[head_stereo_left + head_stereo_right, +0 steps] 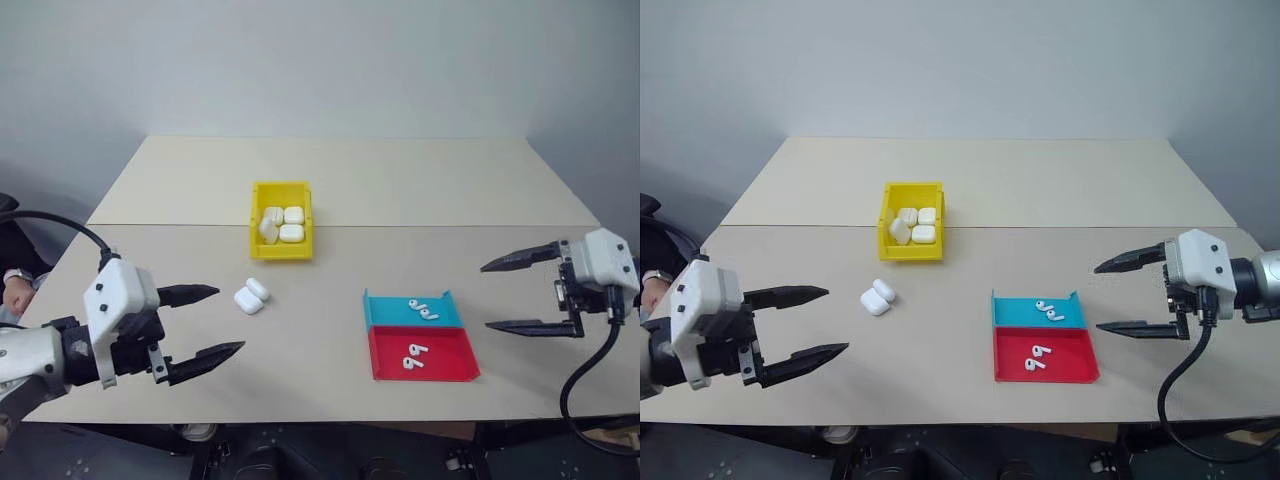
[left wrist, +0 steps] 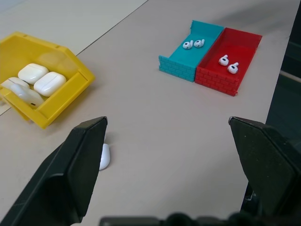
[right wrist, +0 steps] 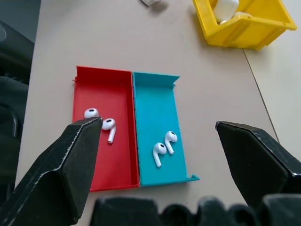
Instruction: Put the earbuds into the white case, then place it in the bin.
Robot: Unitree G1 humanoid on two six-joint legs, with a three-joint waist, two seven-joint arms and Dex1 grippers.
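A beige table (image 1: 330, 170) is seen, and at its middle the yellow bin (image 1: 281, 245) stands with several white cases already in it. Nearer the robot and to the right, a flat tray (image 1: 420, 340) is laid, its teal half farther and its red half nearer, with a pair of earbuds (image 1: 424, 309) in the teal part and another pair (image 1: 414, 356) in the red. The left gripper (image 1: 210, 322) and right gripper (image 1: 520, 295) are both held above the table at its two sides, jaws spread wide and nothing grasped. The open white case (image 1: 251, 296) lies on the table just in front of the bin, close ahead of the left gripper's tips; the earbuds lie inward of the right gripper, which is judged better placed to fetch them.
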